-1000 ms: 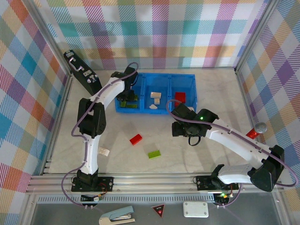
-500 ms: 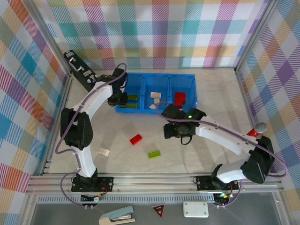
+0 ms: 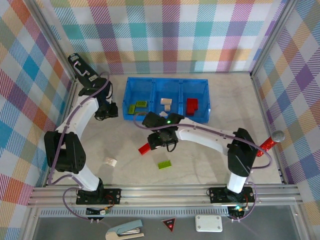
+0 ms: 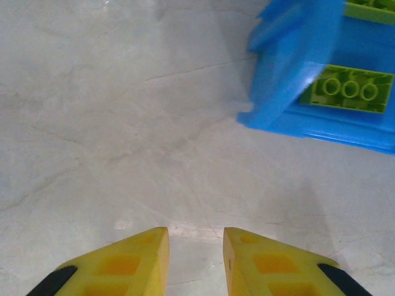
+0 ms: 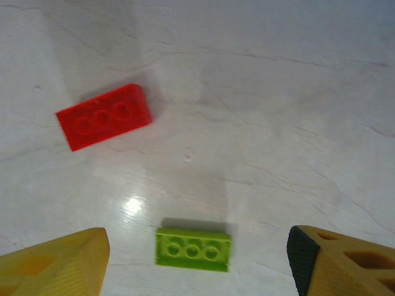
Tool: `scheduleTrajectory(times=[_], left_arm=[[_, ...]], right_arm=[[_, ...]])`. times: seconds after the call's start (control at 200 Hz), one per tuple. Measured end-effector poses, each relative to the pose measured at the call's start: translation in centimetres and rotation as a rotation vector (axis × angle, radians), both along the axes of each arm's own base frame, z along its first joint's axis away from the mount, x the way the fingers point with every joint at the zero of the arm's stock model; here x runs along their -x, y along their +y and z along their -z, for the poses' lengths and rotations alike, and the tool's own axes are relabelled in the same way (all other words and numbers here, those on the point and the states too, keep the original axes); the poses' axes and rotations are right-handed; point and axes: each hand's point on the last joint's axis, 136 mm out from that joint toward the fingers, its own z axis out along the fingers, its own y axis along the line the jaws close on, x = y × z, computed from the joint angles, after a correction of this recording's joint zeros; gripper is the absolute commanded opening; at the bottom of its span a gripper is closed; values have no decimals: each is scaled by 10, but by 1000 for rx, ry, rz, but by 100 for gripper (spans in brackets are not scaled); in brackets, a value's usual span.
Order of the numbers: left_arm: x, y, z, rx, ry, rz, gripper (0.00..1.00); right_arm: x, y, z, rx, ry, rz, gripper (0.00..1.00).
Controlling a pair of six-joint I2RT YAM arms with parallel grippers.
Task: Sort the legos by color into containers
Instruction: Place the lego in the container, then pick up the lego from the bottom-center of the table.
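as the right claw [image 5: 197, 243] hangs wide open and empty over the table [image 5: 278, 92], green brick [image 5: 192, 249] between its fingers and red brick [image 5: 103, 117] near, an off-centre close may spin the green one away; left claw [image 4: 194, 246], barely parted, empty, sits beside the blue tray [image 4: 290, 74].

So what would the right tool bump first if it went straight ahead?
Probably the lime green brick, lying on the table between the fingers of the right tool. The red brick sits off to the left. Depth is unclear.
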Motion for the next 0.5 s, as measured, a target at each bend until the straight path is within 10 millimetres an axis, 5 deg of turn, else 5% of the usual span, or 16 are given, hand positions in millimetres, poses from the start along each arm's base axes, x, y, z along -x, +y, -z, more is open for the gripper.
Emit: scheduleTrajectory(times=[0.275, 0.505], left_arm=[[11, 27, 13, 28, -20, -81, 29], [3, 32, 13, 55, -71, -96, 29]], right_arm=[[-1, 55, 12, 2, 7, -120, 78], [-3, 68, 29, 26, 24, -166, 80]])
